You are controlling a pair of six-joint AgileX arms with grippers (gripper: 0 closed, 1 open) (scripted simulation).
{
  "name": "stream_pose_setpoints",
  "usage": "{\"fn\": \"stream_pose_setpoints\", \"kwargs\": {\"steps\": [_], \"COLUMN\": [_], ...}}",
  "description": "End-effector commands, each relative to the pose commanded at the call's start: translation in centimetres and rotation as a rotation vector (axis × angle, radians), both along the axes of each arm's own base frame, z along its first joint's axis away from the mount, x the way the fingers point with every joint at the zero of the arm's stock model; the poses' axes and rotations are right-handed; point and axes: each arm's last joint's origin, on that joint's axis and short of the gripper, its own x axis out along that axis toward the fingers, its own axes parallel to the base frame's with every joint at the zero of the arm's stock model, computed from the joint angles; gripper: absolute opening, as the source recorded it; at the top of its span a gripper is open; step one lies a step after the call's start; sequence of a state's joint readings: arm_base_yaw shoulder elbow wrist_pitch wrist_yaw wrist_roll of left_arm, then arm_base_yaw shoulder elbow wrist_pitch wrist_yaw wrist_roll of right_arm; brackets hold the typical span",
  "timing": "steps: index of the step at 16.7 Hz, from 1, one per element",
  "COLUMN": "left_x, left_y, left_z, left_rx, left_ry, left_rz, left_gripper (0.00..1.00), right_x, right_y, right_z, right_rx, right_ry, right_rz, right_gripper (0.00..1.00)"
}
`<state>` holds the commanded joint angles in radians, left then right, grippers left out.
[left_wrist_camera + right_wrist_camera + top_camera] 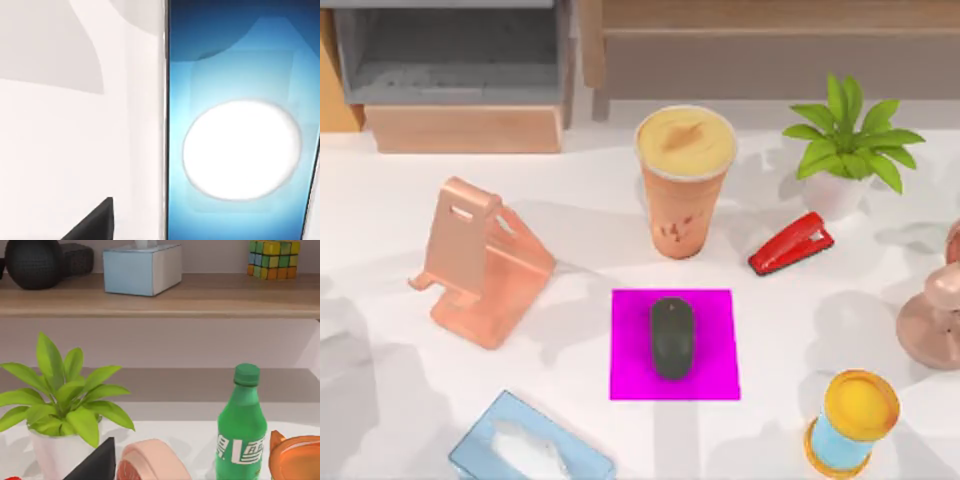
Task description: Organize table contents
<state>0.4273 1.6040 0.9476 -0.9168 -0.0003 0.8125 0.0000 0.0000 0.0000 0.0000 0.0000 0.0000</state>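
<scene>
One cup (684, 180): upright, creamy fill, behind pad (720, 375).
Mouse (671, 337): on pad.
Phone (240, 130): close under left wrist cam.
Grippers: grip state can't tell.

Matt dark mouse (671, 338); glossy white table (570, 270); glowing glassy smartphone (240, 125).

Cup (684, 180), stapler (791, 243) crowd mouse (672, 337); front open.

One mouse (672, 337), one cup (684, 180), one smartphone (240, 125), one stapler (791, 243), two tissue boxes (532, 447) (142, 267).
</scene>
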Motion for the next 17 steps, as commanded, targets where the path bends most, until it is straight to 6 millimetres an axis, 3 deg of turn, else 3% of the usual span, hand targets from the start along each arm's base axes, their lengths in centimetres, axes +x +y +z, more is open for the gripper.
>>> {"fn": "stream_pose_setpoints", "kwargs": {"steps": [6, 11, 17], "left_x": [0.1, -0.1, -0.1], "left_y": [0.1, 0.0, 0.0], "left_z": [-5.3, -6.0, -6.0], "left_rx": [0.004, 0.001, 0.001], "left_ry": [-0.009, -0.003, -0.003], "left_rz": [0.0, 0.0, 0.0], "left_gripper": [1.0, 1.0, 0.55], "right_x": [0.0, 0.0, 0.0], "right_y": [0.0, 0.0, 0.0], "right_z": [0.0, 0.0, 0.0], "right_rx": [0.0, 0.0, 0.0], "right_ry": [0.0, 0.0, 0.0], "right_rz": [0.0, 0.0, 0.0], "right_gripper": [1.0, 1.0, 1.0]}}
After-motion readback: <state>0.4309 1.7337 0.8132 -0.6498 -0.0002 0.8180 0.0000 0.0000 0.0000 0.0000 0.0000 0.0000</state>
